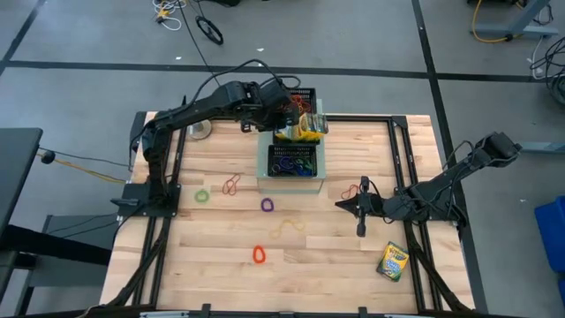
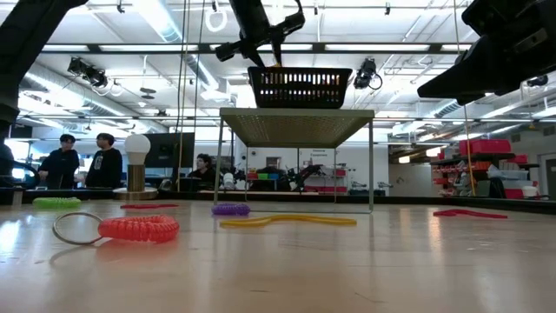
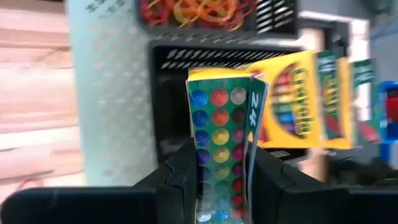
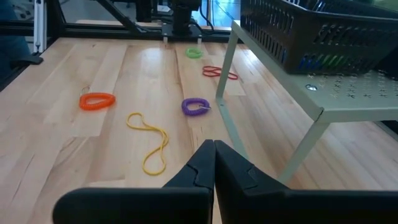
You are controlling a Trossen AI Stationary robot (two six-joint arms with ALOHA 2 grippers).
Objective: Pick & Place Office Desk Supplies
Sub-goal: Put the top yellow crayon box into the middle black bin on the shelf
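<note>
While I reach over the far edge of the bench (image 1: 221,256), my left pincer (image 1: 296,124) is clenched on a crayon box (image 3: 224,143), holding it up above the big pale-green stand (image 1: 263,159). That stand sits near the middle of the far edge, and it carries a black mesh tray (image 1: 293,161) with colored bands inside. Another black tray (image 3: 205,12) full of red and orange bands is just beyond it. A second crayon box (image 3: 298,102) stands right beside the one I hold. My right pincer (image 1: 359,228) is closed with nothing in it, low over the bench toward the right edge. One more crayon box (image 1: 393,261) lies near the near right corner. Small loops lie loose on the wood: an orange one (image 1: 259,254) toward the near edge, a yellow one (image 1: 287,228), a purple one (image 1: 267,204), red ones (image 1: 232,185) and a green one (image 1: 203,195) toward the left edge.
</note>
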